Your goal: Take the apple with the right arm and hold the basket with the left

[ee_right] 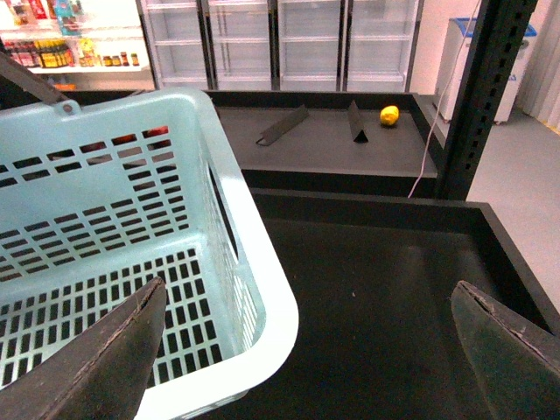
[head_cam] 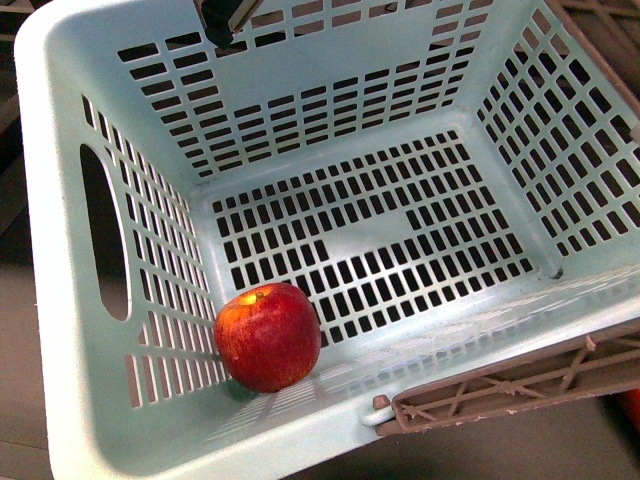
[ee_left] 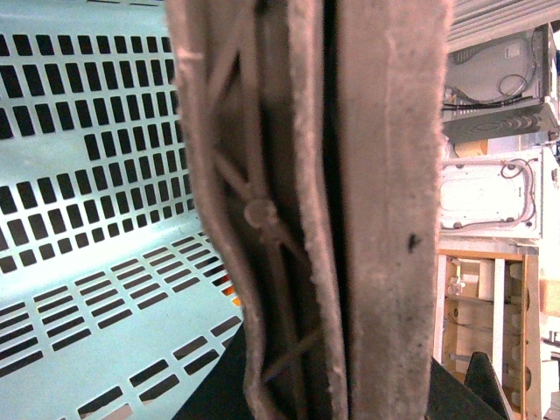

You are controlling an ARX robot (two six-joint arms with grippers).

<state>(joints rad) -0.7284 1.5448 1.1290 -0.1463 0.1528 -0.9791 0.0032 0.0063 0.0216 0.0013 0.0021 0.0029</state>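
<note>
The pale blue basket [head_cam: 40,200] fills the scene, its brown handle [head_cam: 520,380] folded along its near rim. Above one basket corner, the right gripper [ee_right: 306,286] has its jaws spread wide, holding nothing. The left gripper [head_cam: 222,20] sits at the basket's far rim; I can't tell its jaws' state. The apple [head_cam: 268,337] lies in a corner of the basket floor.

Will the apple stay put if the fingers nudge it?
Likely rolls: the apple is round and lies loose on the slotted basket floor. Its glossy skin may slip. The corner walls beside it should stop it.
</note>
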